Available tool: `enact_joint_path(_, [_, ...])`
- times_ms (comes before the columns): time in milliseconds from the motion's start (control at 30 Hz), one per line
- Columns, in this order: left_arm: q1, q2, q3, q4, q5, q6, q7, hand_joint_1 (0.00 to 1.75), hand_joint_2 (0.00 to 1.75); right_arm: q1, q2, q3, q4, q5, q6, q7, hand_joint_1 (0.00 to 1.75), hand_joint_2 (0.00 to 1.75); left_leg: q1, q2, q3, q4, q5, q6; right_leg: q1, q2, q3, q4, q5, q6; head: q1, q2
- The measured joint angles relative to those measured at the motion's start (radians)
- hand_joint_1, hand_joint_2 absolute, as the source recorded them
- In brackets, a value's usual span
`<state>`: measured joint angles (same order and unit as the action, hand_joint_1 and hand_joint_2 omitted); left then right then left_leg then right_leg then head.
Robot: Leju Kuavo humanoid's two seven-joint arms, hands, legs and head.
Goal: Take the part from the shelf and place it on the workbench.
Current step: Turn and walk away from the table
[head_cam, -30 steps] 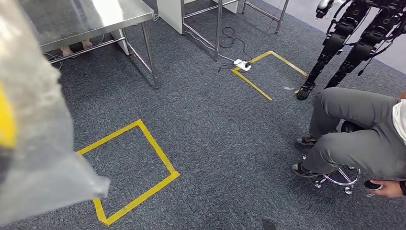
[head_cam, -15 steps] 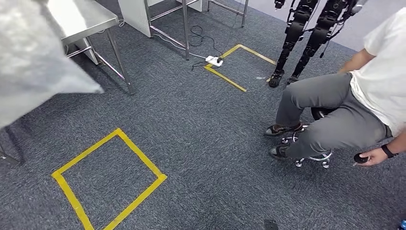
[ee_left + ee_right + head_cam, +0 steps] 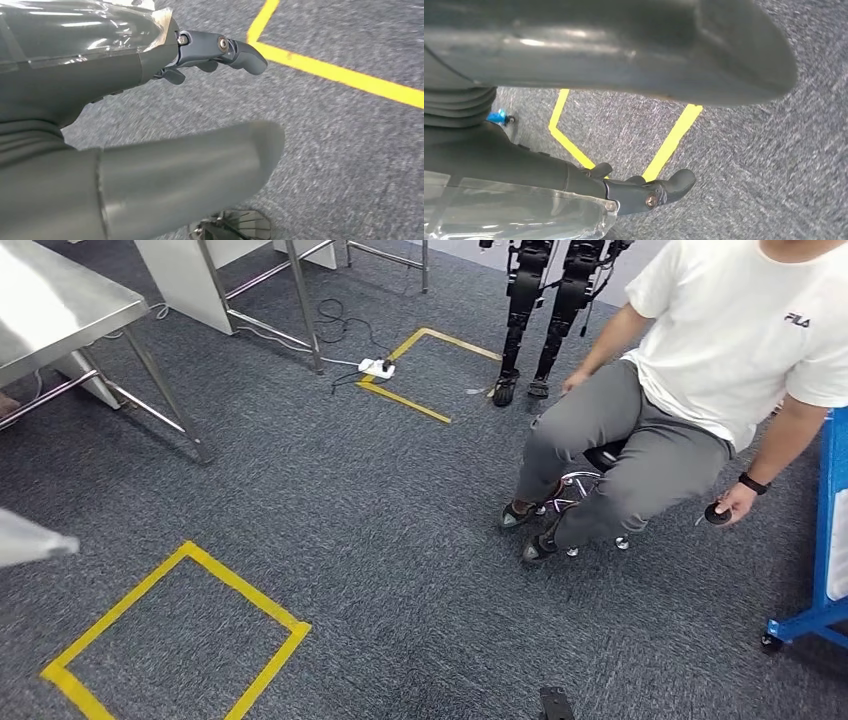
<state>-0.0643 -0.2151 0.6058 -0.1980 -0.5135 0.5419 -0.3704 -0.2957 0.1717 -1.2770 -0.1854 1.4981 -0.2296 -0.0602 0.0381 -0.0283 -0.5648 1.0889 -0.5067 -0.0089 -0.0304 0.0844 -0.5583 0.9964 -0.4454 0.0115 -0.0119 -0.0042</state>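
Observation:
My arms are wrapped in clear plastic. One corner of the plastic (image 3: 30, 540) pokes in at the left edge of the head view. In the left wrist view my left hand (image 3: 100, 80) is open and empty, with its dark fingers (image 3: 235, 50) sticking out past the plastic. In the right wrist view my right hand (image 3: 514, 160) is open and empty the same way. The steel workbench (image 3: 60, 310) stands at the far left, apart from the plastic.
A person (image 3: 700, 370) sits on a wheeled stool at the right, holding a small black object. Another robot's legs (image 3: 545, 310) stand behind. A blue frame (image 3: 830, 520) is at the right edge. Yellow tape squares (image 3: 180, 630) mark the grey carpet; a power strip (image 3: 377, 367) lies near table legs (image 3: 300, 300).
The whole picture has slid left, so the camera has turned right. The plastic, once filling the left of the head view, now shows as one corner. The blue frame has come into view.

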Motion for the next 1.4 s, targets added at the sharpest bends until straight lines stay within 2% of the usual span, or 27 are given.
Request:
enact_joint_path(33, [0.0,0.0,0.003,0.001,0.001,-0.001,0.0,0.0,0.0,-0.002,0.0,0.003,0.0,0.001,0.0,0.0,0.0,0.0,-0.001,-0.012,0.004,-0.011,-0.002,0.002,0.003,0.008,-0.008,0.006,-0.001,0.007,0.0,0.0])
enact_joint_path(100, [0.0,0.008,0.02,0.001,0.028,-0.019,-0.01,0.0,0.0,0.007,-0.008,0.026,0.0,0.021,0.021,-0.041,0.0,0.0,-0.009,-0.007,0.011,-0.044,0.005,0.03,0.006,-0.01,-0.051,0.057,-0.02,0.03,0.006,0.0])
enact_joint_path(167, [0.005,0.022,0.049,0.002,0.064,-0.033,-0.022,0.0,0.0,0.04,-0.022,0.068,0.0,0.039,0.051,-0.142,0.0,0.0,-0.02,0.029,0.012,-0.062,0.011,0.059,0.008,-0.054,-0.13,0.192,-0.078,0.043,0.017,0.0])
enact_joint_path(200, [0.009,0.028,0.063,0.001,0.073,-0.031,-0.024,0.0,0.0,0.063,-0.031,0.086,0.0,0.038,0.06,-0.192,0.0,0.0,-0.023,0.045,0.011,-0.062,0.011,0.062,0.008,-0.07,-0.165,0.269,-0.109,0.043,0.023,0.0])
enact_joint_path(233, [0.012,0.032,0.07,0.001,0.074,-0.03,-0.025,0.0,0.0,0.083,-0.039,0.096,0.0,0.034,0.06,-0.216,0.0,0.0,-0.025,0.057,0.01,-0.062,0.011,0.062,0.008,-0.072,-0.179,0.304,-0.12,0.047,0.024,0.0])
enact_joint_path(267, [0.014,0.036,0.076,0.001,0.074,-0.029,-0.026,0.0,0.0,0.102,-0.046,0.103,0.0,0.031,0.061,-0.226,0.0,0.0,-0.027,0.068,0.009,-0.062,0.011,0.063,0.008,-0.074,-0.172,0.298,-0.116,0.052,0.025,0.0])
enact_joint_path(333, [0.015,0.039,0.084,0.001,0.073,-0.027,-0.027,0.0,0.0,0.125,-0.06,0.116,-0.001,0.028,0.062,-0.23,0.0,0.0,-0.03,0.092,0.01,-0.062,0.01,0.061,0.013,-0.097,-0.098,0.173,-0.077,0.059,0.029,0.0])
enact_joint_path(400, [0.015,0.04,0.091,0.001,0.073,-0.027,-0.027,0.0,0.0,0.125,-0.069,0.126,-0.002,0.027,0.064,-0.229,0.0,0.0,-0.033,0.119,0.014,-0.062,0.005,0.054,0.026,-0.143,-0.029,0.045,-0.039,0.05,0.032,0.0])
enact_joint_path(467, [0.013,0.041,0.096,0.001,0.073,-0.026,-0.028,0.0,0.0,0.123,-0.074,0.134,-0.003,0.027,0.065,-0.227,0.0,0.0,-0.034,0.145,0.022,-0.064,-0.002,0.041,0.037,-0.158,-0.016,0.009,-0.023,0.03,0.031,0.0])
enact_joint_path(500, [0.011,0.041,0.097,0.001,0.071,-0.027,-0.029,0.0,0.0,0.126,-0.077,0.136,-0.003,0.024,0.063,-0.225,0.0,0.0,-0.033,0.158,0.028,-0.066,-0.004,0.036,0.039,-0.146,-0.017,0.005,-0.019,0.021,0.031,0.0])
enact_joint_path(533, [0.008,0.042,0.097,0.001,0.068,-0.03,-0.031,0.0,0.0,0.131,-0.08,0.136,-0.003,0.018,0.059,-0.222,0.0,0.0,-0.03,0.155,0.031,-0.064,-0.008,0.03,0.032,-0.133,-0.013,-0.001,-0.013,0.013,0.029,0.0])
enact_joint_path(600, [0.006,0.045,0.097,0.0,0.063,-0.044,-0.037,0.0,0.0,0.138,-0.088,0.136,-0.004,0.005,0.05,-0.216,0.0,0.0,-0.026,0.104,0.017,-0.016,-0.046,0.022,0.018,-0.11,-0.002,-0.013,-0.001,-0.004,0.023,0.0])
enact_joint_path(667, [0.01,0.051,0.098,0.0,0.064,-0.065,-0.042,0.0,0.0,0.139,-0.097,0.136,-0.005,-0.007,0.049,-0.212,0.0,0.0,-0.021,0.042,-0.034,0.101,-0.115,0.017,0.014,-0.085,0.001,-0.016,0.004,-0.013,0.012,0.0])
enact_joint_path(733, [0.013,0.057,0.1,0.0,0.065,-0.083,-0.044,0.0,0.0,0.143,-0.107,0.136,-0.006,-0.021,0.052,-0.215,0.0,0.0,-0.017,0.027,-0.078,0.188,-0.144,0.011,0.016,-0.055,0.0,-0.014,0.004,-0.013,0.007,0.0])
enact_joint_path(767, [0.013,0.061,0.1,0.0,0.065,-0.089,-0.045,0.0,0.0,0.145,-0.111,0.136,-0.006,-0.027,0.054,-0.218,0.0,0.0,-0.014,0.025,-0.079,0.185,-0.13,0.008,0.016,-0.039,0.0,-0.012,0.004,-0.013,0.006,0.0])
enact_joint_path(800, [0.013,0.064,0.101,0.0,0.065,-0.094,-0.046,0.0,0.0,0.148,-0.113,0.135,-0.006,-0.032,0.055,-0.221,0.0,0.0,-0.009,0.022,-0.062,0.144,-0.097,0.005,0.016,-0.023,0.0,-0.008,0.003,-0.012,0.006,0.0])
enact_joint_path(867, [0.013,0.069,0.102,0.0,0.063,-0.1,-0.05,0.0,0.0,0.152,-0.116,0.135,-0.006,-0.037,0.055,-0.224,0.0,0.0,-0.001,-0.008,-0.008,0.024,-0.034,-0.001,0.015,0.007,-0.006,0.007,-0.002,-0.003,0.002,0.0])
enact_joint_path(933, [0.012,0.074,0.103,0.0,0.058,-0.103,-0.055,0.0,0.0,0.155,-0.119,0.135,-0.006,-0.038,0.055,-0.224,0.0,0.0,-0.002,-0.03,0.015,-0.036,-0.015,0.006,0.02,0.03,-0.02,0.02,-0.007,0.011,0.001,0.0])
enact_joint_path(1000, [0.01,0.079,0.103,-0.001,0.054,-0.109,-0.064,0.0,0.0,0.163,-0.123,0.135,-0.006,-0.037,0.055,-0.219,0.0,0.0,-0.011,-0.016,0.012,-0.039,-0.015,0.025,0.022,0.048,-0.033,0.02,-0.005,0.025,0.006,0.0])
enact_joint_path(1067, [0.009,0.085,0.103,-0.002,0.05,-0.118,-0.074,0.0,0.0,0.173,-0.126,0.135,-0.006,-0.037,0.055,-0.213,0.0,0.0,-0.016,0.006,0.018,-0.047,-0.007,0.046,0.02,0.026,-0.045,0.039,-0.014,0.033,0.011,0.0])
enact_joint_path(1133, [0.012,0.093,0.103,-0.003,0.04,-0.133,-0.087,0.0,0.0,0.178,-0.127,0.135,-0.006,-0.038,0.056,-0.213,0.0,0.0,-0.019,0.032,0.022,-0.055,0.0,0.059,0.019,-0.033,-0.089,0.131,-0.06,0.029,0.021,0.0])
enact_joint_path(1200, [0.015,0.102,0.102,-0.003,0.03,-0.153,-0.102,0.0,0.0,0.18,-0.127,0.135,-0.006,-0.037,0.061,-0.219,0.0,0.0,-0.024,0.061,0.019,-0.056,0.001,0.063,0.018,-0.066,-0.156,0.265,-0.115,0.027,0.029,0.0])
enact_joint_path(1233, [0.016,0.106,0.101,-0.003,0.024,-0.161,-0.108,0.0,0.0,0.183,-0.127,0.135,-0.006,-0.035,0.065,-0.222,0.0,0.0,-0.026,0.074,0.019,-0.056,0.0,0.063,0.018,-0.07,-0.175,0.307,-0.127,0.03,0.03,0.0])
enact_joint_path(1267, [0.016,0.11,0.099,-0.003,0.019,-0.168,-0.114,0.0,0.0,0.187,-0.127,0.135,-0.006,-0.035,0.068,-0.223,0.0,0.0,-0.028,0.087,0.018,-0.056,-0.001,0.063,0.018,-0.072,-0.176,0.311,-0.126,0.036,0.03,0.0])
enact_joint_path(1300, [0.016,0.113,0.096,-0.003,0.012,-0.172,-0.118,0.0,0.0,0.19,-0.127,0.135,-0.006,-0.035,0.071,-0.223,0.0,0.0,-0.029,0.099,0.019,-0.056,-0.002,0.062,0.017,-0.078,-0.156,0.276,-0.111,0.042,0.031,0.0])
enact_joint_path(1333, [0.016,0.116,0.094,-0.003,0.007,-0.176,-0.12,0.0,0.0,0.192,-0.128,0.135,-0.006,-0.036,0.071,-0.223,0.0,0.0,-0.029,0.111,0.02,-0.056,-0.003,0.06,0.018,-0.091,-0.118,0.207,-0.087,0.048,0.032,0.0])
enact_joint_path(1400, [0.017,0.122,0.091,-0.003,-0.001,-0.181,-0.123,0.0,0.0,0.19,-0.129,0.135,-0.006,-0.038,0.071,-0.223,0.0,0.0,-0.031,0.133,0.025,-0.056,-0.008,0.052,0.024,-0.144,-0.047,0.072,-0.042,0.046,0.034,0.0])
